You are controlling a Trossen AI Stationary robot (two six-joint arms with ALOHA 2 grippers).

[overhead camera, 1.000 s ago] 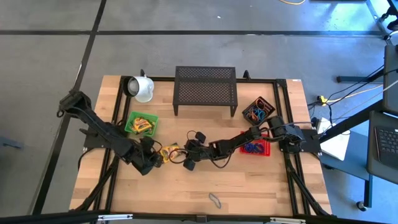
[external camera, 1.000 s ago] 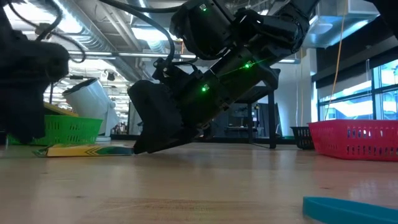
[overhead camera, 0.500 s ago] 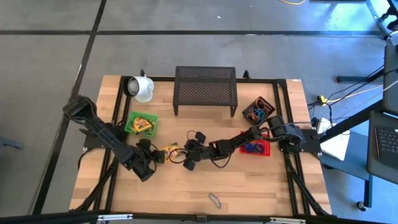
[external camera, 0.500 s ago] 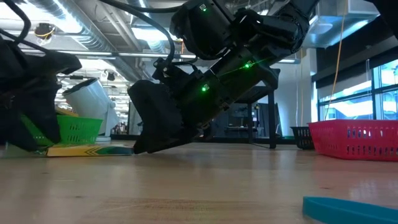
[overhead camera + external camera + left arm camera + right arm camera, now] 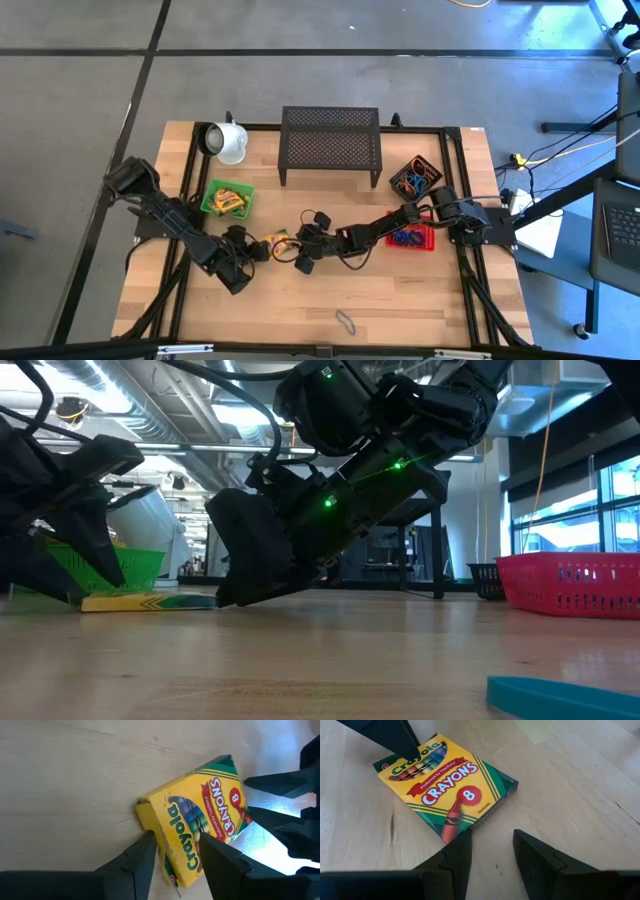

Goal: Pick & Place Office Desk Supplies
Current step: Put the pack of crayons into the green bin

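High view: the crayon box (image 5: 273, 243) lies flat mid-bench (image 5: 400, 290), between the left tool (image 5: 256, 249) and right tool (image 5: 303, 253). Left wrist view: the left tool's parted fingers (image 5: 142, 857) straddle the box's edge, not clamped. Right wrist view: the right tool (image 5: 490, 851) stands open just short of the box.

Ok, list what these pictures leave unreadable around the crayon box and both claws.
- Crayon box: the high view shows much of it; the claws partly cover its ends.
- Left claw: its fingertips straddle the box's edge; actual contact cannot be told.
- Right claw: open short of the box; the low view shows only its dark bulk.
- Green basket: contents hidden in the low view by its wall and the left arm.
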